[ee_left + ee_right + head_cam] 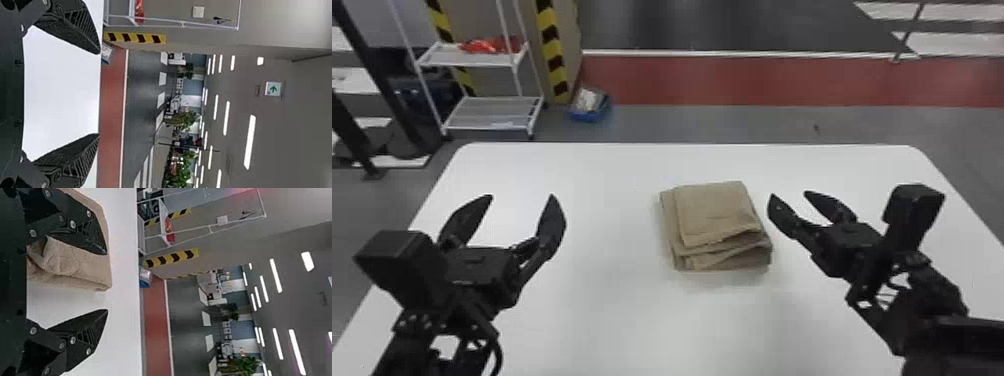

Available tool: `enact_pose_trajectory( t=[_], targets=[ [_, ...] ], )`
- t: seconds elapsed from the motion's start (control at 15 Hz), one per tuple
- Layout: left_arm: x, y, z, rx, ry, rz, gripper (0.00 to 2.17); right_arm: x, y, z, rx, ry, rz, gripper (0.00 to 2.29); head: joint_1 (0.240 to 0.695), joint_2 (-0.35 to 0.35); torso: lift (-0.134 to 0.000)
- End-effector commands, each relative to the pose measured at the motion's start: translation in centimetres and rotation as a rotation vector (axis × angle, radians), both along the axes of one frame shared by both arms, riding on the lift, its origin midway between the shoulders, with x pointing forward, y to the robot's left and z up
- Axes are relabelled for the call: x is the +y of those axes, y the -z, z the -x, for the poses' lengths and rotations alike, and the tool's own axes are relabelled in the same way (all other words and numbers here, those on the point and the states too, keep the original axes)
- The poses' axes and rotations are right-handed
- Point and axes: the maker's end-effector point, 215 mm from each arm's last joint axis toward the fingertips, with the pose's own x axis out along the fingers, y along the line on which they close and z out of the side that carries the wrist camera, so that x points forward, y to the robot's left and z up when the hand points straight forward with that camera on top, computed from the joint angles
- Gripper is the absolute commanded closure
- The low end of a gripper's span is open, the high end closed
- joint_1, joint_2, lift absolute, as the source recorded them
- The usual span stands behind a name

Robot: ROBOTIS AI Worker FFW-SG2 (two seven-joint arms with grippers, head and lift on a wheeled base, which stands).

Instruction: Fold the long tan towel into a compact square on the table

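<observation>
Towel point(714, 212) (tan, and by the look of it already folded into a squarish stack) lies flat on the white table point(612, 310), a little right of the middle in the head view. Its layers sit slightly out of line: one shows past the top layer along the left side, and several loose folds show at the near edge, where the top layer's hem runs at a slant.

Left gripper point(522, 195) is over the left part of the table, well apart from the towel, its jaws spread wide (nothing between them). Right gripper point(788, 194) is near the towel's right side, apart from it in the head view; its jaws are spread too, and in the right wrist view one finger overlaps part of the towel.

Beyond the table stand a white rack point(497, 112) with something red point(487, 46) on its upper shelf and, beside it, a post with yellow and black stripes point(552, 47). A blue container point(587, 116) sits on the floor near the post.
</observation>
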Motion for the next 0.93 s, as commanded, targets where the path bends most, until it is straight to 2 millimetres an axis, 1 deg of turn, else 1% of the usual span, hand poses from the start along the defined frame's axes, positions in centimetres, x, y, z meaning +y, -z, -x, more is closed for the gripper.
enact_pose_trajectory(
  t=[0.0,0.13,0.27,0.33,0.47,0.6,0.73,0.87],
  targets=[
    [1.3,0.4,0.2,-0.057,-0.023,0.005,0.01,3.3,-0.4,2.1,-0.072,-0.031,0.021,0.05,0.695,0.025,-0.123],
    [1.6,0.9,0.8,-0.098,-0.022,0.009,0.03,4.5,-0.5,4.0,-0.09,-0.031,0.018,0.05,0.695,0.062,-0.123],
    [1.4,1.7,1.7,-0.126,-0.008,0.012,0.03,4.8,-0.2,5.7,-0.079,-0.031,0.015,0.05,0.695,0.096,-0.123],
    [1.3,2.0,2.2,-0.141,-0.006,0.013,0.03,4.6,0.2,6.3,-0.066,-0.023,0.024,0.06,0.695,0.102,-0.123],
    [0.4,3.2,2.8,-0.136,0.007,-0.02,0.03,3.9,1.1,7.1,-0.04,-0.005,0.035,0.07,0.695,0.106,-0.123],
    [0.2,3.4,3.6,-0.137,0.013,-0.025,0.03,2.8,1.7,7.9,-0.026,0.014,0.035,0.07,0.695,0.099,-0.123],
    [-0.6,4.0,3.9,-0.127,0.031,-0.062,0.03,1.9,1.8,8.6,-0.027,0.034,0.025,0.08,0.695,0.079,-0.123],
    [-0.8,4.3,3.9,-0.115,0.031,-0.07,0.03,1.9,0.8,9.6,-0.07,0.045,0.027,0.08,0.695,0.063,-0.123]
  ],
)
